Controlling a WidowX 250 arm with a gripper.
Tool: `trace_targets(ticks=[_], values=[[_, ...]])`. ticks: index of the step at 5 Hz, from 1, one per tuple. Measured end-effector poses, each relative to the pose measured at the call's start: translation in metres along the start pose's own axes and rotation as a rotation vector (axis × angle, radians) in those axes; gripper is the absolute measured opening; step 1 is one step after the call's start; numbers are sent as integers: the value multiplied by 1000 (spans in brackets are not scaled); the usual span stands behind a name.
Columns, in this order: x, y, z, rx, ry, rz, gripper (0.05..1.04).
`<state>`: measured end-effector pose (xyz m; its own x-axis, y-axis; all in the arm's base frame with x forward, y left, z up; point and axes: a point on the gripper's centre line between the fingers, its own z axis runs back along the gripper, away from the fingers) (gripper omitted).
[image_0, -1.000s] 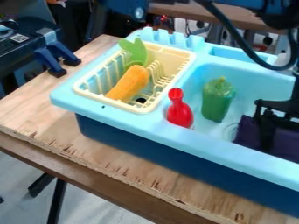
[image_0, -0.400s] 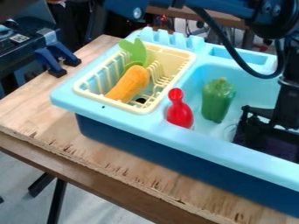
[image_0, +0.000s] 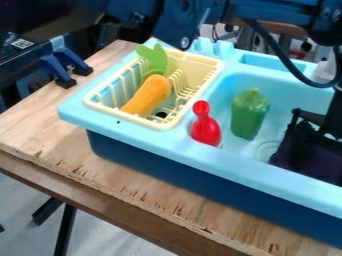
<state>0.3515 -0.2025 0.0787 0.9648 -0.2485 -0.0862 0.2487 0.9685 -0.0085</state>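
Observation:
Over the right part of the sink hangs the black gripper, low down at the purple cloth and overlapping it; whether it grips the cloth is unclear. The cloth lies dark and crumpled on the basin floor. To the left of both, a green toy pepper stands in the basin. A red bottle-shaped toy leans by the basin's left edge. An orange carrot-like toy with green leaves lies in the cream dish rack.
The light-blue sink has a dark blue lower body and sits on a wooden table. Blue clamps are at the upper left. The arm's links and a black cable cross the top and upper right.
The gripper first moved slightly left over the cloth, then back to the right. The cloth's visible outline differs slightly. The toys and the rack have stayed put.

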Motion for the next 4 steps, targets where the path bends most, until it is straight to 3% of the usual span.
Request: trace_targets(ticks=[1,2,4], values=[[19,8,16,33,-195,-18,1001],[34,13,21,41,-281,2,1001],[23,28,26,51,-303,36,1001]])
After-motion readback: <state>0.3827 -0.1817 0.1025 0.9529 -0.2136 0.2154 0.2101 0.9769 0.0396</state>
